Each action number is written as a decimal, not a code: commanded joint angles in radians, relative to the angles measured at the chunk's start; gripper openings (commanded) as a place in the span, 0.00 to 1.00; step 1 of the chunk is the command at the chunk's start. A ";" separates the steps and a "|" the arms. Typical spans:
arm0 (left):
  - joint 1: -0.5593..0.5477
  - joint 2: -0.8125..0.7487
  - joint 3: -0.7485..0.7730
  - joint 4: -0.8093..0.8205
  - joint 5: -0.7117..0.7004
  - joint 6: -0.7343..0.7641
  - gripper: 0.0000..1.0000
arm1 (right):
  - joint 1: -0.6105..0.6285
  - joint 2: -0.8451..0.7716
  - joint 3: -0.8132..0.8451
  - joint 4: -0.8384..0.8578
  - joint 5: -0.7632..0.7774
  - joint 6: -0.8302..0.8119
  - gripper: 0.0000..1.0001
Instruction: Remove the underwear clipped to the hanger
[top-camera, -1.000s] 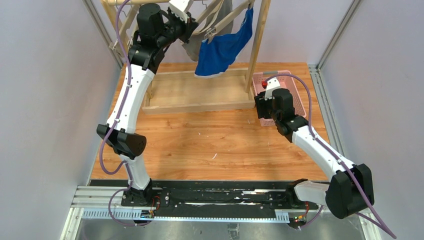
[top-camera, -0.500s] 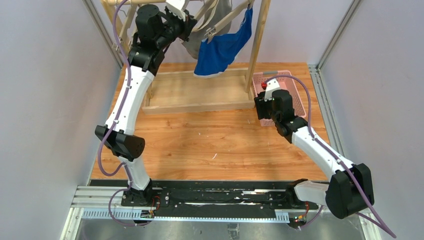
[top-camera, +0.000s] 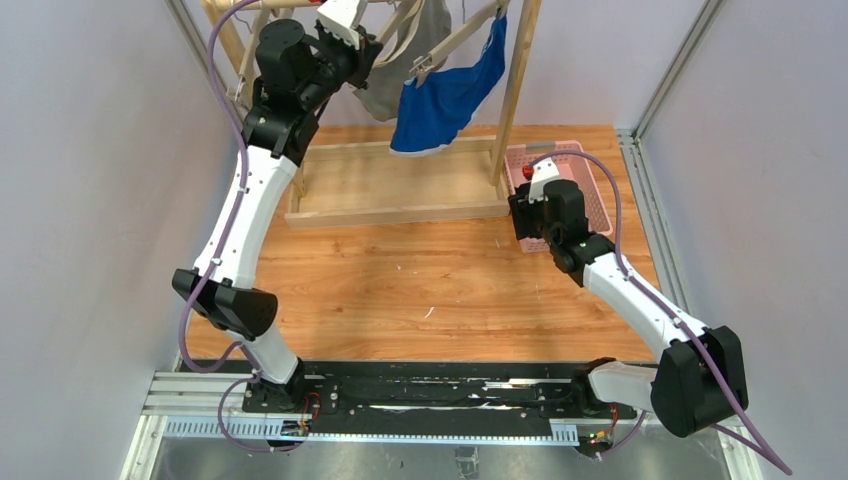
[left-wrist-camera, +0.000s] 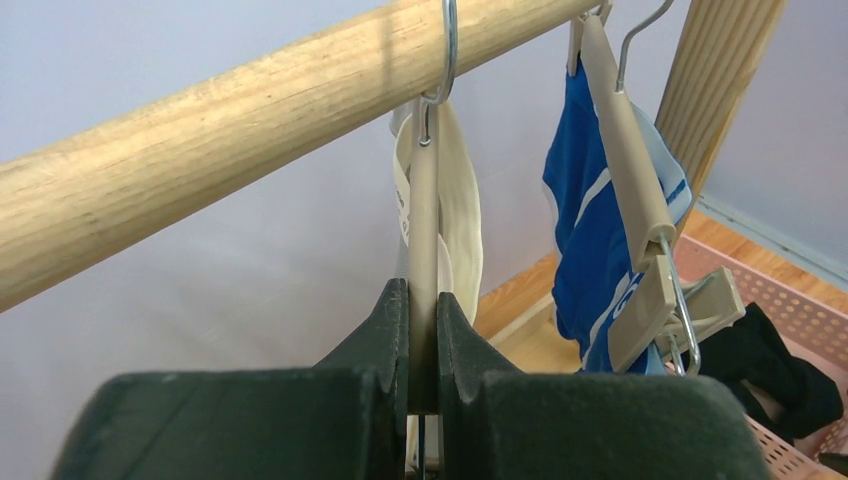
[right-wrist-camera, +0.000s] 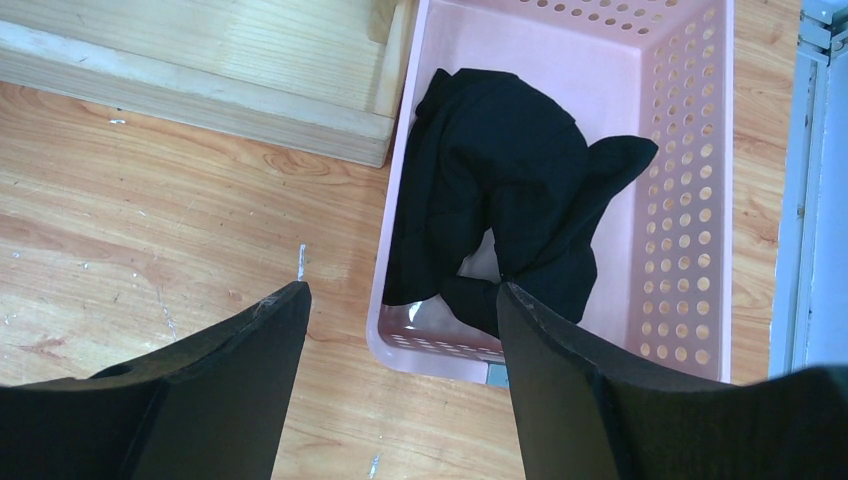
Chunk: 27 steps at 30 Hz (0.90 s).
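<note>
My left gripper (top-camera: 360, 45) is raised to the rack and shut on the beige hanger (left-wrist-camera: 424, 215), whose hook hangs on the wooden rod (left-wrist-camera: 200, 140). The grey briefs (top-camera: 392, 95) hang from this hanger and show as pale fabric behind it in the left wrist view (left-wrist-camera: 465, 225). The bright blue briefs (top-camera: 440, 95) hang clipped on a second hanger (left-wrist-camera: 628, 150) to the right. The black briefs (right-wrist-camera: 510, 160) lie in the pink basket (right-wrist-camera: 690, 200). My right gripper (right-wrist-camera: 400, 292) is open and empty above the basket's near left corner.
The wooden rack has an upright post (top-camera: 517, 90) at the right and a base frame (top-camera: 400, 205) on the table. The pink basket (top-camera: 598, 195) stands to the right of the frame. Metal enclosure rails (top-camera: 655, 200) run along both sides.
My left arm has swung its elbow out to the left, and its gripper has shifted slightly up and left along the rod with the hanger. The right arm has not moved.
</note>
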 joint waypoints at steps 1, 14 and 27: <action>-0.005 -0.058 0.004 0.086 -0.024 0.021 0.00 | 0.016 0.008 -0.009 0.018 0.010 -0.003 0.70; -0.005 -0.227 -0.257 0.052 -0.081 0.086 0.00 | 0.016 0.008 -0.003 0.019 -0.017 0.007 0.70; -0.005 -0.433 -0.555 -0.082 -0.213 0.136 0.00 | 0.017 0.013 0.007 0.014 -0.055 0.015 0.71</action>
